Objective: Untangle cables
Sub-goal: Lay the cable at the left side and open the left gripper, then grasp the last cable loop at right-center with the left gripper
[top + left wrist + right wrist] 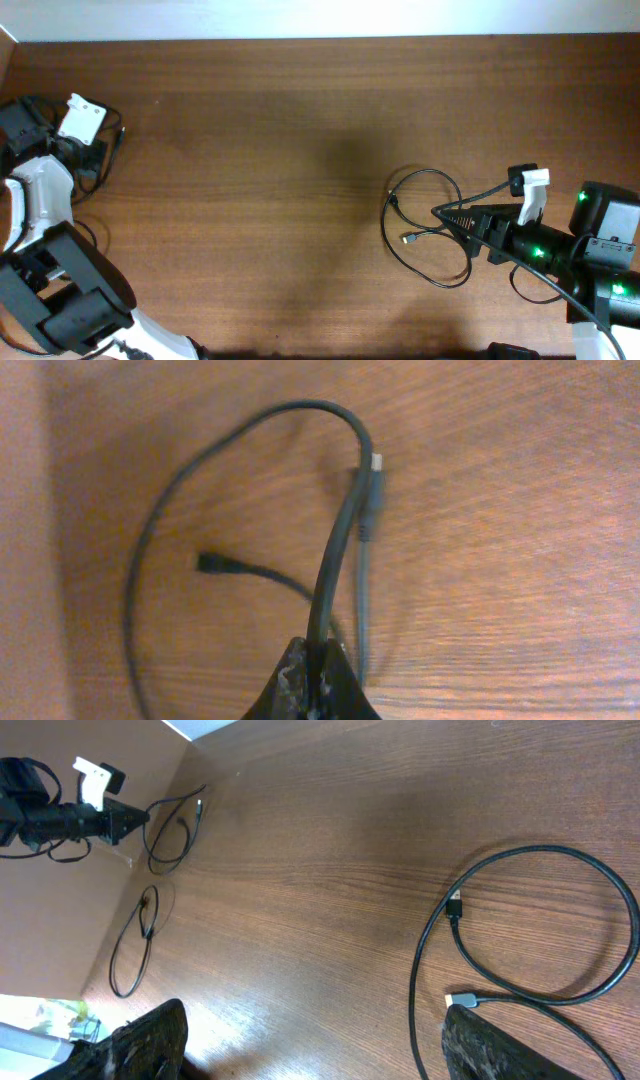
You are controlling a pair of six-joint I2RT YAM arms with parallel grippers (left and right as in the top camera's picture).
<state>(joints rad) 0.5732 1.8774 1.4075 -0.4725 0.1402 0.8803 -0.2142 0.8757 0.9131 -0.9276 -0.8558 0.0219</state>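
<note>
My left gripper [320,665] is shut on a black cable [335,550] that arcs up from the jaws and loops round to the left. A black plug [211,564] and a grey-tipped plug [371,510] lie beside it on the wood. In the overhead view the left gripper [98,157] sits at the far left edge among these cables [119,135]. My right gripper [320,1045] is open and empty. A second black cable [545,925] lies looped by its right finger, with its silver plug [461,999] just off the fingertip. The overhead view shows the right gripper [445,214] over that loop [425,265].
The brown wooden table [280,180] runs between the two arms. In the right wrist view another thin cable loop [133,945] lies near the table's left edge, below the left arm [60,815]. A pale wall borders the back edge.
</note>
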